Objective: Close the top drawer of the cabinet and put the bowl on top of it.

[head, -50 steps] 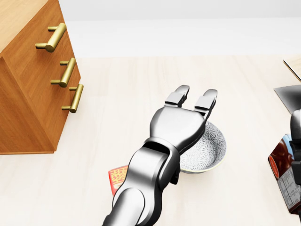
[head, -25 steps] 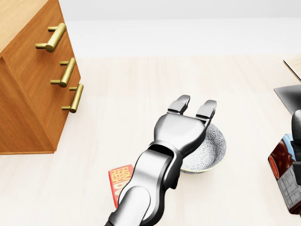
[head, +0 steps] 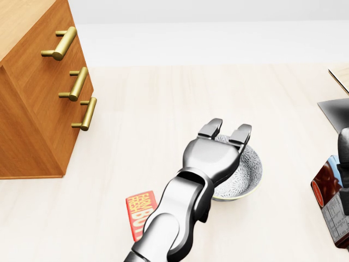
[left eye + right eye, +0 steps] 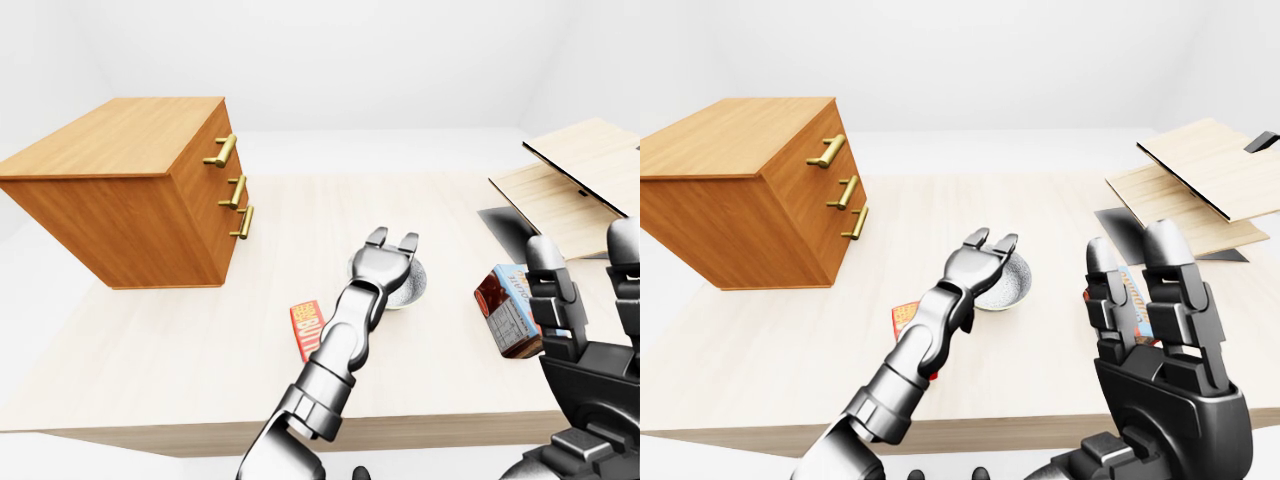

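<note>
1. Since the earlier frames, the left hand [image 3: 212,158] has been drawn back and down in the head view. Its two visible fingers [image 3: 210,129] are now over the far rim of the bowl [image 3: 250,170] rather than past it. The bowl itself has not been shifted, and the view has not been moved.
2. The bowl is standing upright on the table [image 3: 163,93], partly covered by the palm. The fingers are held straight and apart, not clamped on the rim. The third finger is hidden beneath the hand.
3. A grasp is therefore judged to be in preparation, not made. Nothing has been lifted yet.
4. A red packet [image 3: 139,210] lies just beside the forearm, below and left of the bowl.
5. The cabinet [image 4: 130,215] is well apart at the left. Its top drawer [image 4: 205,150] appears flush, so the closing step is judged done.
6. The right hand [image 4: 1160,330] is raised at the right with its fingers spread, holding nothing. A carton [image 4: 505,310] stands beyond it.
</note>
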